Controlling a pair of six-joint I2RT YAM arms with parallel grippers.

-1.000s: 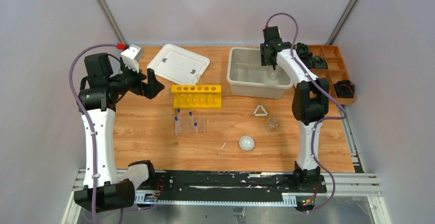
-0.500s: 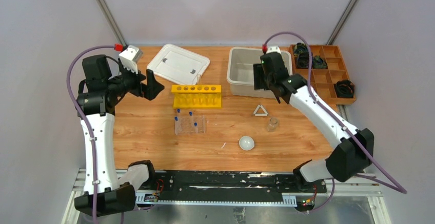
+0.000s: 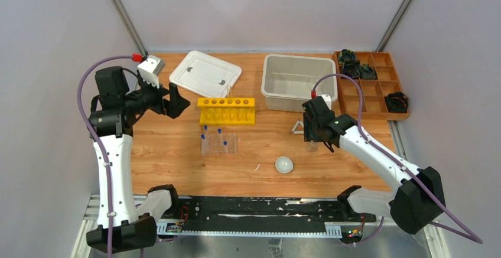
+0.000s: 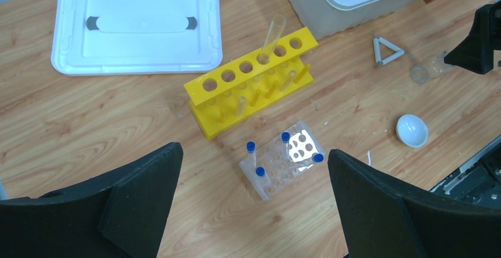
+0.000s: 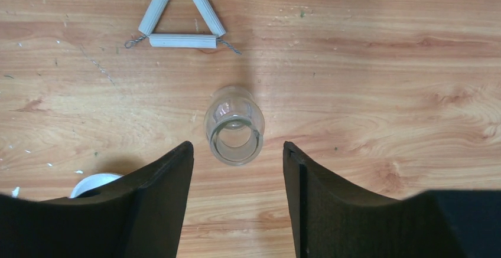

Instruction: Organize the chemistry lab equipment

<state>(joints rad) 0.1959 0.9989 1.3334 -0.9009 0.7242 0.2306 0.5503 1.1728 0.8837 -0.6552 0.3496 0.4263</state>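
Observation:
A small clear glass vessel [image 5: 234, 125] stands upright on the wooden table, just beyond my open right gripper [image 5: 237, 150], which hovers above it [image 3: 314, 146]. The white triangle [image 5: 179, 16] lies beyond it, also in the top view [image 3: 299, 128]. The white round dish [image 3: 284, 165] sits nearer the front. A yellow tube rack [image 3: 227, 110] holds one clear tube [image 4: 273, 33]. A clear rack [image 3: 219, 143] holds several blue-capped tubes [image 4: 286, 137]. My left gripper [image 3: 167, 98] is open and empty, high over the table's left side.
A white bin [image 3: 295, 83] stands at the back centre, its white lid [image 3: 205, 74] lying flat to the left. A brown wooden compartment tray [image 3: 372, 84] with black parts is at the back right. Small white flecks [image 3: 257, 167] lie by the dish.
My right arm has swung from the white bin down and forward to hover over the glass vessel. My left arm has barely shifted.

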